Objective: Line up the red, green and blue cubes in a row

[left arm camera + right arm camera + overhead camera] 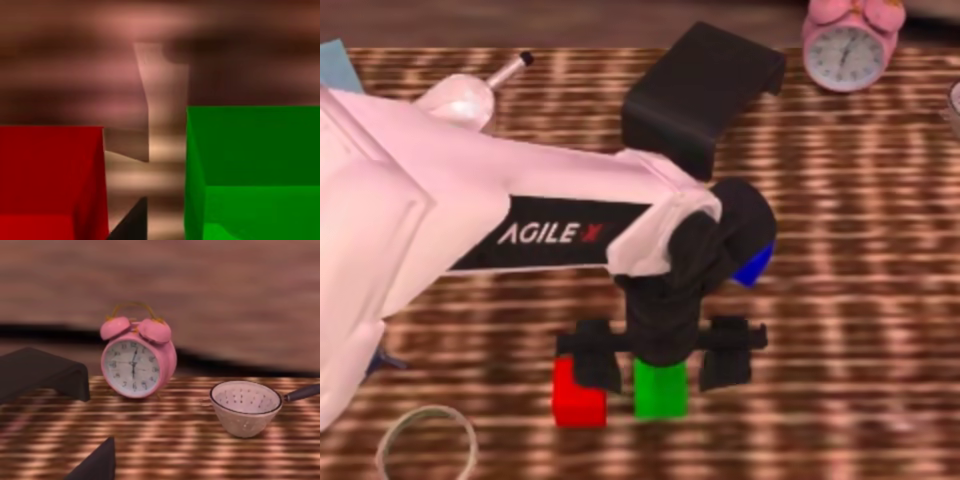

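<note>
The green cube [660, 398] stands on the table near the front, between the two spread fingers of my left gripper [662, 384], which is open and touches neither side of it. The red cube [578, 402] sits just left of the green one with a narrow gap; the gripper's left finger [601, 368] hangs over that gap. In the left wrist view the red cube [50, 175] and the green cube [250, 170] fill the sides, with one dark fingertip [132, 225] between them. The blue cube [756, 267] shows only a corner behind the wrist. My right gripper [160, 475] is parked out of the top view.
A black box [705, 90] stands at the back centre and a pink alarm clock [850, 45] at the back right. A white strainer [245, 407] is near the clock. A white scoop [460, 100] lies back left, and a pale ring [425, 445] at the front left.
</note>
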`<state>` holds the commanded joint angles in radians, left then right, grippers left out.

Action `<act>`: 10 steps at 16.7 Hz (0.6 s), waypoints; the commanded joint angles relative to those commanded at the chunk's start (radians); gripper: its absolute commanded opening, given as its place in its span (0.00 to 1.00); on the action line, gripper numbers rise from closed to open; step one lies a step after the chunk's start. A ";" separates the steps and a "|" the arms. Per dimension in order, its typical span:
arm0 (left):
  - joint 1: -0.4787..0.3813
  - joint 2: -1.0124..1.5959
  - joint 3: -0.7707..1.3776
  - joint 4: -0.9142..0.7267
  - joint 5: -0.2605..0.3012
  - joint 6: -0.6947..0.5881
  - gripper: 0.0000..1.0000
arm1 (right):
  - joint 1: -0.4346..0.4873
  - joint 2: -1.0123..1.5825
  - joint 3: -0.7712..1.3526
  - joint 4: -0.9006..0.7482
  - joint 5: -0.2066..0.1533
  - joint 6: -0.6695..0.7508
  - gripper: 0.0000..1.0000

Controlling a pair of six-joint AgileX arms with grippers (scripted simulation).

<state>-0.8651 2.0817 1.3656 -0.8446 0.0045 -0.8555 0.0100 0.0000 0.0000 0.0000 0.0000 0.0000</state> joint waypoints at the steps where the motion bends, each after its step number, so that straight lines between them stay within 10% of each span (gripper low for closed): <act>1: 0.000 0.000 0.000 0.000 0.000 0.000 1.00 | 0.000 0.000 0.000 0.000 0.000 0.000 1.00; 10: 0.001 -0.007 0.013 -0.017 0.000 -0.001 1.00 | 0.000 0.000 0.000 0.000 0.000 0.000 1.00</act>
<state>-0.8640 2.0747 1.3781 -0.8617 0.0043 -0.8560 0.0100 0.0000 0.0000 0.0000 0.0000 0.0000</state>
